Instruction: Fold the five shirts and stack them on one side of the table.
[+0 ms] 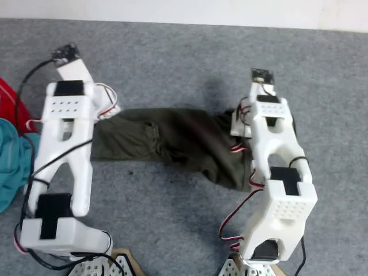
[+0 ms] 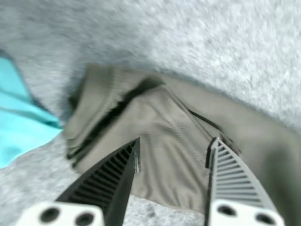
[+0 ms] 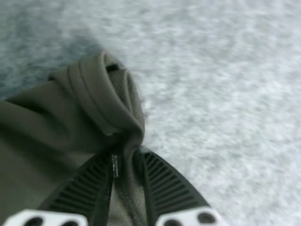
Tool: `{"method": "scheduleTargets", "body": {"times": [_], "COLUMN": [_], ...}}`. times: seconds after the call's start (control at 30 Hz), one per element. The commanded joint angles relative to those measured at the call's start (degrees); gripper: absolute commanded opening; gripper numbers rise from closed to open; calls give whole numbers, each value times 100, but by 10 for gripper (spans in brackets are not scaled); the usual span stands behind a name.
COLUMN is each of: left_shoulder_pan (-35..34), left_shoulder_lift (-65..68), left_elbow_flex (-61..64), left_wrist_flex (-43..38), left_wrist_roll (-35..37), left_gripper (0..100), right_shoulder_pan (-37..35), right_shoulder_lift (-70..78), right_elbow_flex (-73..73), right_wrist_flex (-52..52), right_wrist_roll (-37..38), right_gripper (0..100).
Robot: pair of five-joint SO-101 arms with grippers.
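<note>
The olive shirt (image 1: pixel 172 141) lies crumpled across the middle of the grey table (image 1: pixel 172 52), between my arms. My right pincer (image 3: pixel 127 160) is clamped on a fold at its right end; my left pincer (image 2: pixel 171 150) stands open over its left end. A teal shirt (image 1: pixel 11 155) and a red shirt (image 1: pixel 8 100) lie at the left edge.

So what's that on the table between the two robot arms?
A dark green shirt lies stretched between them on the grey table, as the high view shows. The right end effector pinches one end.
</note>
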Motion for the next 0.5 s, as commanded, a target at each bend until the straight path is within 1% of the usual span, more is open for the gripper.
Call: {"method": "scheduleTargets", "body": {"times": [0.0, 0.17, 0.33, 0.4, 0.47], "left_shoulder_pan": [-787, -1657, -2070, -2229, -2413], "left_shoulder_lift": [-356, -347, -347, -347, -347], "left_elbow_flex": [-215, 48, 470, 593, 725], "left_wrist_flex": [202, 176, 167, 149, -44], "left_wrist_roll": [44, 44, 9, 0, 0], "left_gripper": [252, 253, 255, 255, 255], "right_shoulder_pan": [110, -391, -1086, -1420, -1745], "right_shoulder_lift": [-681, -1622, -2510, -2677, -2686], "right_elbow_flex": [-189, -189, -198, -268, -514], "right_wrist_flex": [233, 690, 804, 822, 1015], "right_wrist_roll": [-211, -185, -185, -193, -211], "right_gripper": [8, 7, 7, 7, 7]}}
